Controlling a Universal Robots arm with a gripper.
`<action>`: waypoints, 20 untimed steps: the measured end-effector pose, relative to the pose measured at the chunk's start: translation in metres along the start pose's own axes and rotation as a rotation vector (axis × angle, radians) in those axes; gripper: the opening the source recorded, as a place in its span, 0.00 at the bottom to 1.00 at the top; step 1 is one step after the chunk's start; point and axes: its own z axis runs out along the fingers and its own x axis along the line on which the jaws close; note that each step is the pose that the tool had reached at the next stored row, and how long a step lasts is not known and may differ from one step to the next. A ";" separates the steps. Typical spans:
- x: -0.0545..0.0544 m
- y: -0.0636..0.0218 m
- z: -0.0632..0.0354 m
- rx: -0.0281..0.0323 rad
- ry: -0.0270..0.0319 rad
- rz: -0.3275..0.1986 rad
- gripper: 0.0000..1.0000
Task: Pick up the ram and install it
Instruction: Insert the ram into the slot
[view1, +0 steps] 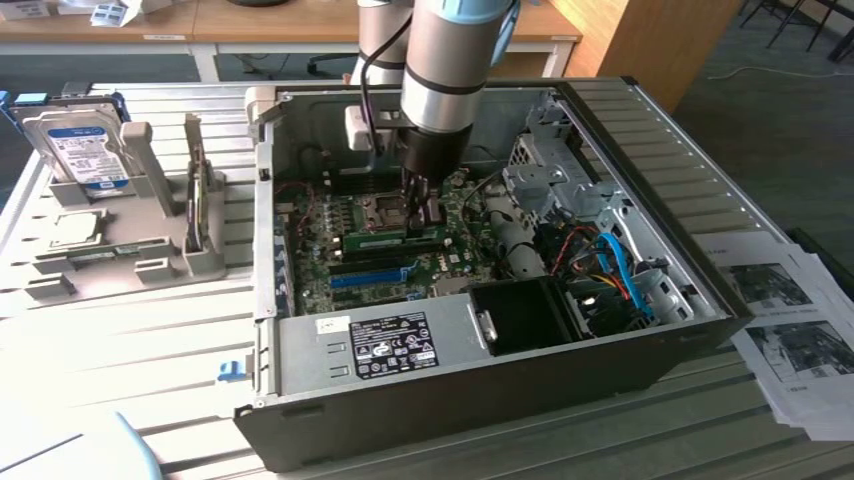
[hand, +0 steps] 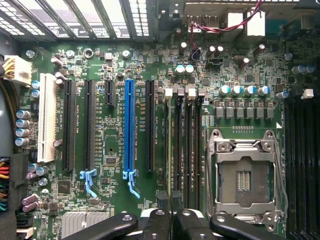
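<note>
I see gripper (view1: 430, 228) low inside PC case (view1: 667, 170), clamped narrow on ram (view1: 378, 240). Ram stands on edge over memory slots (hand: 187, 150), beside CPU socket (hand: 245, 175).

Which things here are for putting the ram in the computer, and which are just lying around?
For the job:
- the ram
- the gripper, closed on it
- the black memory slots
- the open computer case

Just lying about:
- the hard drive in its grey stand
- the printed papers beside the case
</note>
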 end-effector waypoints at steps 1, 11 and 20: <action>0.000 0.0000 0.0004 0.0000 -0.0001 0.000 0.11; -0.001 0.0000 0.0009 -0.0001 0.0002 0.000 0.11; -0.001 -0.0001 0.0020 0.0001 -0.0002 0.000 0.11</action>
